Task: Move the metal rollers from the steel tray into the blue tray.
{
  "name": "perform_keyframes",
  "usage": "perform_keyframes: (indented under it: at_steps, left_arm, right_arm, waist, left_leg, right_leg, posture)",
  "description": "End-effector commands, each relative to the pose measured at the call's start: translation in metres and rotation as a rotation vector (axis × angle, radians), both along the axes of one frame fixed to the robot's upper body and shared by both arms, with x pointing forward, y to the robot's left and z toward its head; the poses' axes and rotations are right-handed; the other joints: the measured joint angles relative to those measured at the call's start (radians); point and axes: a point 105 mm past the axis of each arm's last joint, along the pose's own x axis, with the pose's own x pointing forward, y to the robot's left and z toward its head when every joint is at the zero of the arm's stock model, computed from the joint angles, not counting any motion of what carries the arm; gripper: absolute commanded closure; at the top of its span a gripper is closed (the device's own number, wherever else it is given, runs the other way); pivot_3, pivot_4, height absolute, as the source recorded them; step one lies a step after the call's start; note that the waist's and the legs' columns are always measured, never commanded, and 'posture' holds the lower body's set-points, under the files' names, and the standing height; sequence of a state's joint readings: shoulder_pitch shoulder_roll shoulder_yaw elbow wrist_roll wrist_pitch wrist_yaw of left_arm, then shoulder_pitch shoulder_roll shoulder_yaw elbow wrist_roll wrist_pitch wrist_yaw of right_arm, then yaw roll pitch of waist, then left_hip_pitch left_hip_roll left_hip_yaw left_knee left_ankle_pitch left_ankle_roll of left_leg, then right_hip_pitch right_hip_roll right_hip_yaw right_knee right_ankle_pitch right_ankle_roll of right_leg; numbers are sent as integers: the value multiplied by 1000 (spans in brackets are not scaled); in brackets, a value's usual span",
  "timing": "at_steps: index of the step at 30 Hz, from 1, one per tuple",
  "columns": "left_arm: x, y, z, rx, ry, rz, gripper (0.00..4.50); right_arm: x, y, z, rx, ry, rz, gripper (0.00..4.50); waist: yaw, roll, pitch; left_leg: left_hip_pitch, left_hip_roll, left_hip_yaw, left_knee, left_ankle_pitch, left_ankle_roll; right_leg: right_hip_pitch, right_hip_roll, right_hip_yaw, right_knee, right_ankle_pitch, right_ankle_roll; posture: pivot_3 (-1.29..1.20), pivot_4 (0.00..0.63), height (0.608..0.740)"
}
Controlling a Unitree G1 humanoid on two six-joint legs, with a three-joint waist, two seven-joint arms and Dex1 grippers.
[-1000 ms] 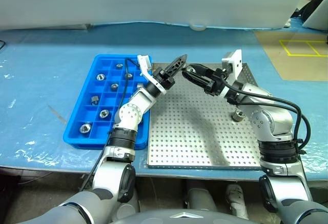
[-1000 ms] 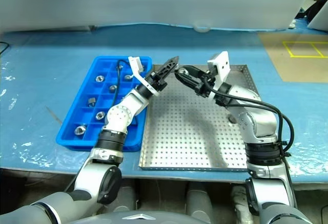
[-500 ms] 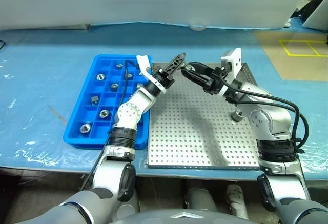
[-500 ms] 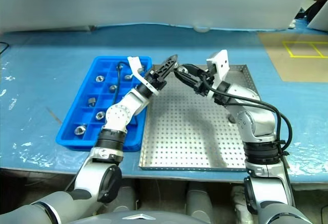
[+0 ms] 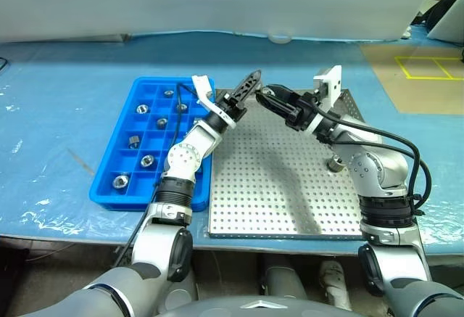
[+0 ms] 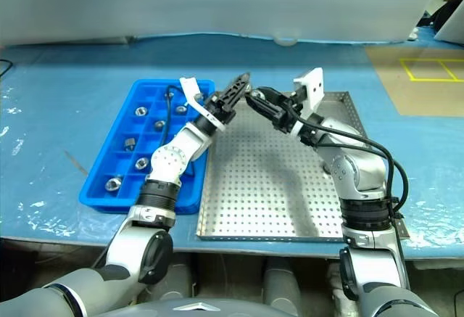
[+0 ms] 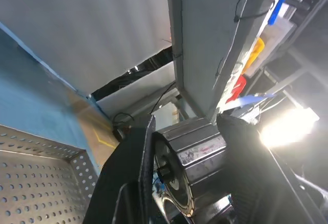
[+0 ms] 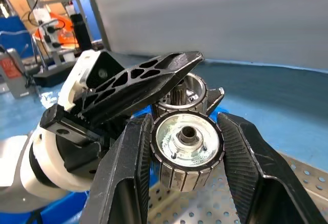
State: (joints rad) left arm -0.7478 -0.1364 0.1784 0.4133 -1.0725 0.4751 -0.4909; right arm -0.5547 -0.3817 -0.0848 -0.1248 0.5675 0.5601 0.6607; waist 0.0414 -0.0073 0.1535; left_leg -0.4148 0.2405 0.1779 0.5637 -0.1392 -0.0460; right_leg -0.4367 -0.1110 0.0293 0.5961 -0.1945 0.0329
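From the head cameras I saw the bright blue plastic compartment tray (image 5: 148,143) already holding about eight of the small silvery metal rollers (image 5: 147,161), one to a cell, while the large square perforated steel tray (image 5: 290,186) beside it looked nearly bare, with one roller (image 5: 336,163) left near its right edge, partly behind my right arm. My left gripper (image 5: 250,85) and right gripper (image 5: 267,96) met tip to tip above the far left corner of the steel tray, close to the blue one. In the left wrist view my left gripper's black fingers (image 7: 128,183) were clamped on a ribbed metal roller (image 7: 192,157). In the right wrist view my right gripper (image 8: 185,147) was closed on a roller (image 8: 187,143) too; each held a different piece. I judged the job mostly done, with the carried pieces and that straggler remaining.
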Motion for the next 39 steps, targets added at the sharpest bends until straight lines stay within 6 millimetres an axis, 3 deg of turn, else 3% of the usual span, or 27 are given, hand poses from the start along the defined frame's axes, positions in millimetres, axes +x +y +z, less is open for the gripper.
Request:
perform_keyframes:
  at_steps: [1,11,16,23,30,34,39]
  left_arm:
    - [21,25,14,-254,119,120,2953]
    - [37,52,9,-296,198,246,3023]
    - [19,60,32,-137,3,263,3028]
    - [-7,97,35,116,-177,416,3028]
    - [-31,129,10,431,-240,633,3028]
    - [-36,126,-13,658,-266,684,3028]
    - [-36,116,-33,758,-264,665,3028]
  right_arm:
    - [-13,-9,45,145,-133,42,2886]
    - [-14,-12,54,227,-123,53,2886]
    - [-13,-5,46,187,-108,79,2886]
    - [-5,9,33,99,-93,148,2886]
    - [8,26,19,-22,-90,238,2886]
    - [11,40,-6,-195,-97,302,2886]
    - [12,47,-14,-230,-98,345,2886]
  waist:
    - [0,0,0]
    - [3,-2,1]
    - [3,-4,3]
    - [0,-4,3]
    - [33,-5,3]
    - [65,-5,3]
    - [85,-5,3]
  left_leg:
    - [0,0,0,0,0,0]
    - [2,0,-1,0,1,-2]
    - [0,0,-1,0,1,-2]
    - [2,1,-1,-2,2,-4]
    - [0,1,-3,-2,2,-4]
    - [-1,2,-4,-2,3,-5]
    - [-4,2,-4,-1,3,-5]
  right_leg:
    - [0,0,0,0,0,0]
    - [0,1,0,3,0,0]
    - [-1,0,0,2,0,0]
    - [-2,2,-1,3,0,0]
    - [-2,1,-3,4,0,0]
    - [-2,1,-4,4,-1,0]
    - [-4,0,-5,5,-1,0]
  posture:
    - [-198,150,740]
    - [-188,150,740]
    - [-157,150,740]
    - [-24,150,740]
    - [120,150,740]
    - [165,150,740]
    - [191,150,740]
